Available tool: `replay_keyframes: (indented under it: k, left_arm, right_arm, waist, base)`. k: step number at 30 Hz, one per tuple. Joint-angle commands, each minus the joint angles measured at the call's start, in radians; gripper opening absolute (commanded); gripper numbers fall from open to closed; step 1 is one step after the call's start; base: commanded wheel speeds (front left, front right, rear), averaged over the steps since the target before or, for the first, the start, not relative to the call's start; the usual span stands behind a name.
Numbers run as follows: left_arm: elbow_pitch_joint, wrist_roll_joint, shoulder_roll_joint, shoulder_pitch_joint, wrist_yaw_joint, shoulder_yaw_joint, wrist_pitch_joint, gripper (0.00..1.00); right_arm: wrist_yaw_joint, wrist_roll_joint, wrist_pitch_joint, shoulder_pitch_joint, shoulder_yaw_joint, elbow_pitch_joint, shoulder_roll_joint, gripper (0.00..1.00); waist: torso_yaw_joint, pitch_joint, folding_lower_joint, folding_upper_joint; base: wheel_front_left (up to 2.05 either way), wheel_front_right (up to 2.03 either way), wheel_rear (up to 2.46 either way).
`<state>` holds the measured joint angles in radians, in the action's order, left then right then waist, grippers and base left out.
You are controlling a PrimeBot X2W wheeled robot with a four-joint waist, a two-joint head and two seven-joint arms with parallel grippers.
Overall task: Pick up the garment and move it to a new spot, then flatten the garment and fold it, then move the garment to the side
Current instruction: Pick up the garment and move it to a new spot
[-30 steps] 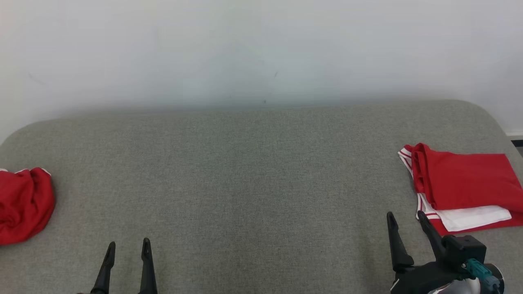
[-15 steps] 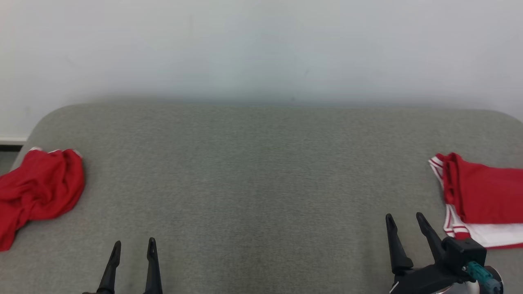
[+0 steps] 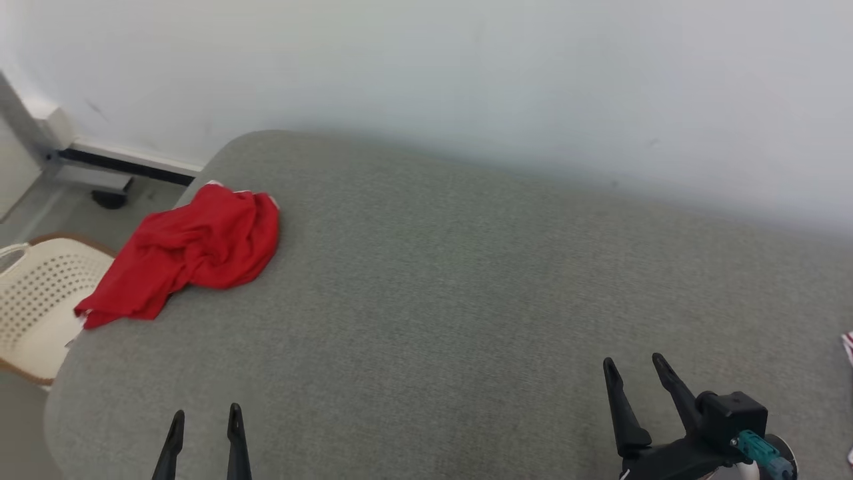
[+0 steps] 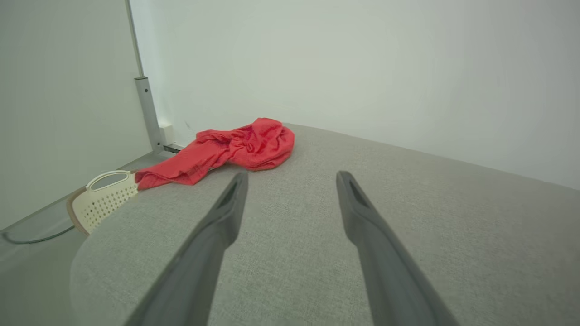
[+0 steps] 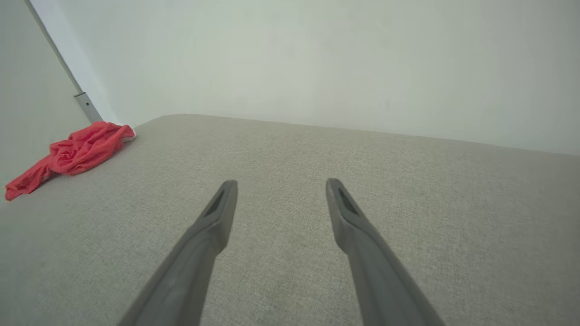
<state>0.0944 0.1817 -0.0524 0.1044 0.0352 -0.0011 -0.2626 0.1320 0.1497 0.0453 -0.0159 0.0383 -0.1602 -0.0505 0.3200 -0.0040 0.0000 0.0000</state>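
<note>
Mostly a risk of losing the crumpled red garment [image 3: 193,250] over the edge. Lies at the far left corner of the grey padded bench [image 3: 426,300], lower tail draped past the rim, right above a white perforated basket [image 3: 40,293] beside and below the bench. Could slide off into it if nudged or dragged leftward by a careless approach. Also likely to catch just one layer when pinching a bunched heap, leaving the rest trailing and twisted for the flattening step. Long reach too, so easy to arrive low and plough the fabric instead of gripping.

Left gripper [image 3: 205,413] at the near edge, fingers spread, holding nothing. Garment well ahead and somewhat to its left, well apart, no contact. Right gripper [image 3: 633,363] at the near right, fingers likewise released and empty. Garment far off across the bench to its left. Pick-up not yet begun, judging by the layout.
</note>
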Motion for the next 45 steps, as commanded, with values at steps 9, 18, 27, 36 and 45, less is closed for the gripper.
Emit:
replay_keyframes:
  k: [9, 18, 27, 36, 45]
  left_arm:
    - [-0.043, 0.009, 0.000, 0.044, -0.025, 0.025, -0.003, 1.00]
    - [-0.053, 0.047, 0.002, 0.039, -0.027, 0.013, -0.003, 1.00]
    - [0.176, 0.098, -0.009, -0.225, 0.024, -0.025, 0.059, 1.00]
    - [0.583, 0.160, -0.022, -0.642, 0.037, -0.022, 0.204, 1.00]
    - [0.827, 0.214, -0.064, -0.887, 0.032, 0.021, 0.268, 1.00]
  right_arm:
    - [-0.002, 0.002, -0.015, -0.031, 0.069, 0.007, 0.000, 1.00]
    - [-0.002, -0.002, -0.012, -0.050, 0.094, -0.004, 0.000, 1.00]
    - [-0.002, -0.027, -0.040, -0.045, 0.096, 0.024, 0.000, 1.00]
    - [-0.002, -0.090, -0.128, -0.034, 0.119, 0.143, -0.003, 1.00]
    - [-0.002, -0.119, -0.237, -0.027, 0.127, 0.322, -0.073, 1.00]
  waist:
    - [0.197, 0.022, 0.0000, 0.0000]
    - [0.198, 0.029, 0.0000, 0.0000]
    - [0.187, 0.048, 0.0000, 0.0000]
    - [0.128, 0.137, 0.0000, 0.0000]
    - [0.024, 0.300, 0.0000, 0.0000]
  base:
    - [0.00, 0.00, 0.00]
    - [0.00, 0.00, 0.00]
    - [0.00, 0.00, 0.00]
    - [0.00, 0.00, 0.00]
    - [0.00, 0.00, 0.00]
